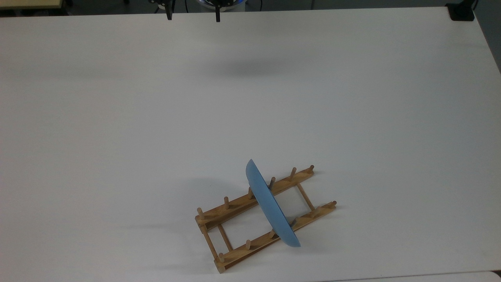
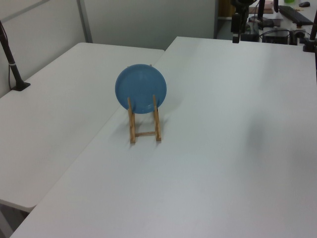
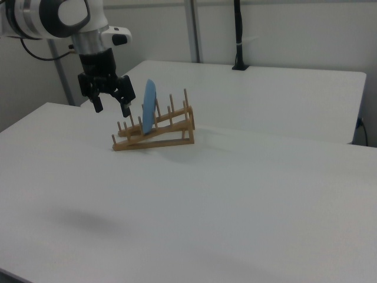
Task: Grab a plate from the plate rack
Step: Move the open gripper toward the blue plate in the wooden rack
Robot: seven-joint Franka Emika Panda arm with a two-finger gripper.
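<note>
The light-blue plate (image 1: 270, 203) stands on edge in the wooden plate rack (image 1: 235, 205), held between the pegs near the rack's middle, low in the top view. The left view shows the plate (image 2: 141, 89) face-on above the rack (image 2: 144, 133). In the right view the plate (image 3: 149, 106) is edge-on in the rack (image 3: 162, 137). My gripper (image 1: 193, 16) hangs open at the top edge of the top view, far from the rack and high over the table. The gripper (image 3: 112, 107) appears to the right view's left of the plate, with nothing between its fingers.
The rack sits on a wide white table (image 1: 117, 137). A second white table (image 2: 59, 99) adjoins it behind the rack. A black post with a base (image 3: 238, 59) stands on that second table. Another black mount (image 1: 462, 11) sits at the table's far corner.
</note>
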